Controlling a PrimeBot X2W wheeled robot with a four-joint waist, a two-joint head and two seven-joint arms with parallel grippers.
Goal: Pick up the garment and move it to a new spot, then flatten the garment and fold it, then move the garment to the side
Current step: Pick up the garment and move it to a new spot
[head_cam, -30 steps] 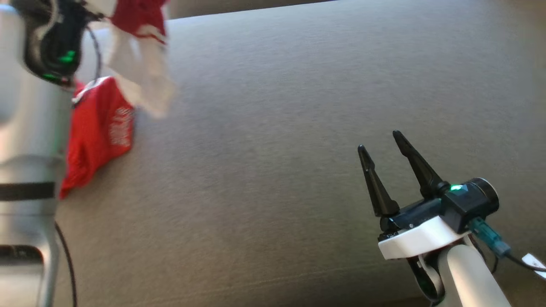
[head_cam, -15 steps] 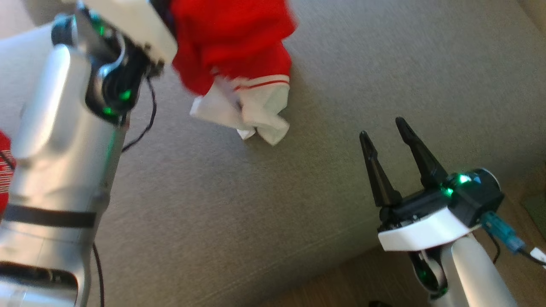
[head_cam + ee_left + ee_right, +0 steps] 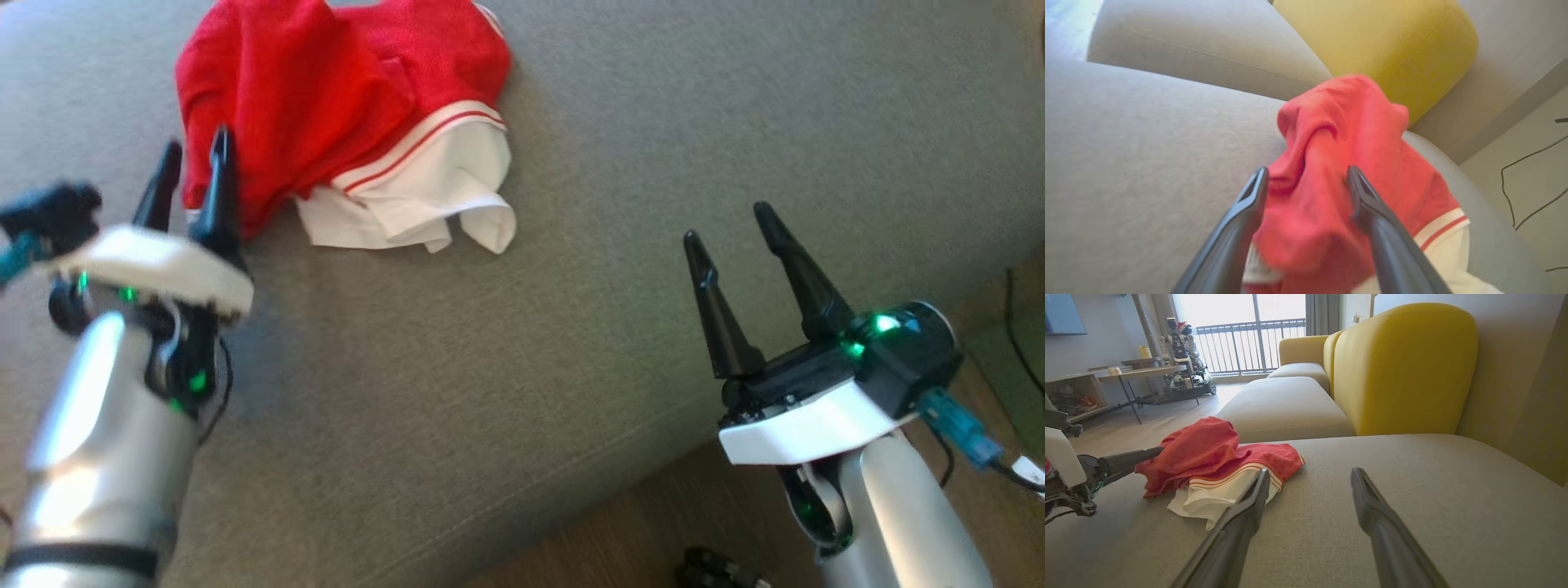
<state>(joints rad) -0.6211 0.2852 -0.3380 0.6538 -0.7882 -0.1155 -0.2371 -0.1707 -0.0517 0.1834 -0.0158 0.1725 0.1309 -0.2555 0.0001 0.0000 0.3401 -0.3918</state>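
Grey sofa cushion (image 3: 571,343) spreads across the head view, with a strip of wooden floor (image 3: 637,523) at the lower right. At the upper left of that frame the garment (image 3: 326,106), red with a white striped hem, lies in a crumpled heap on the cushion, its top cut off by the frame edge. The left gripper (image 3: 194,159) sits at the left edge just below the heap, its 2 fingers parted and aimed at the red cloth; blur makes it hard to tell whether the tips touch it. The right gripper (image 3: 727,224) hangs at the lower right, jaws spread and holding nothing, well apart from the garment, probably parked clear until flattening calls for 2 arms. In the left wrist view, red cloth bulges at the centre between and beyond the 2 wide-set fingers, which do not pinch it; a yellow backrest (image 3: 1392,49) stands at the top, and the fingers hide the heap's near edge. In the right wrist view, the heap rests at centre left, 1 dark finger (image 3: 1128,456) of the left arm pointing at its left edge. Sleeves and neckline cannot be made out, so flattening looks not yet begun.
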